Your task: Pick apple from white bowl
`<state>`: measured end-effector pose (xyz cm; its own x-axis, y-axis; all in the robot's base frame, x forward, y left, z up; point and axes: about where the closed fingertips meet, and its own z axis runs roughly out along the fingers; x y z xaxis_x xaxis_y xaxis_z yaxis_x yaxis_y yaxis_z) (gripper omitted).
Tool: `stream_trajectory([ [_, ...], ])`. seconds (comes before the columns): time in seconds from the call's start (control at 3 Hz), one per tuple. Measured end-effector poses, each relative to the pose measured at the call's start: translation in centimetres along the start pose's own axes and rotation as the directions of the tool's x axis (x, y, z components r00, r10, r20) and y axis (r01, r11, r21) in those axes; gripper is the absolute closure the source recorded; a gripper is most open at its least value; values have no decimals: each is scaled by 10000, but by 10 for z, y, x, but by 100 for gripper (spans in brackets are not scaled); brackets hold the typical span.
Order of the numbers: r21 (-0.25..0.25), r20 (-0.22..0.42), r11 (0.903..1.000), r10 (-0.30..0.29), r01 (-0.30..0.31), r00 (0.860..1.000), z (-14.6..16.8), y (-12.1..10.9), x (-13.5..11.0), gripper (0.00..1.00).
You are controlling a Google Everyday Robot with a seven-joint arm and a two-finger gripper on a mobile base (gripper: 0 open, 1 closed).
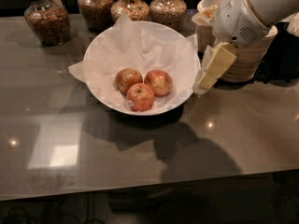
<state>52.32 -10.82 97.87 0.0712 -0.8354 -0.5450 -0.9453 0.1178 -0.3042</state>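
The white bowl (184, 55), wide and lined with crumpled white paper, stands on the dark counter at centre. Three apples lie in it. The apple (159, 82) is the right one, red with pale yellowish blotches. A red apple with a white sticker (140, 97) lies in front and touches it. A duller yellow-brown apple (128, 80) lies to its left. My gripper (205, 80) hangs from the white arm at the upper right, pointing down and left, just outside the bowl's right rim and to the right of the apple.
Glass jars of grain stand behind the bowl, one at the far left (46, 17) and several at the back (133, 6). Stacks of small beige bowls (247, 55) stand at the right behind my arm. The counter's front edge (140, 190) runs across the bottom.
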Motion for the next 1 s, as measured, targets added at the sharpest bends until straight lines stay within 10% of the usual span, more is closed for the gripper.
stream_trajectory([
  [1.0,-423,317,9989,-193,206,9993,32,-5,-16,7],
])
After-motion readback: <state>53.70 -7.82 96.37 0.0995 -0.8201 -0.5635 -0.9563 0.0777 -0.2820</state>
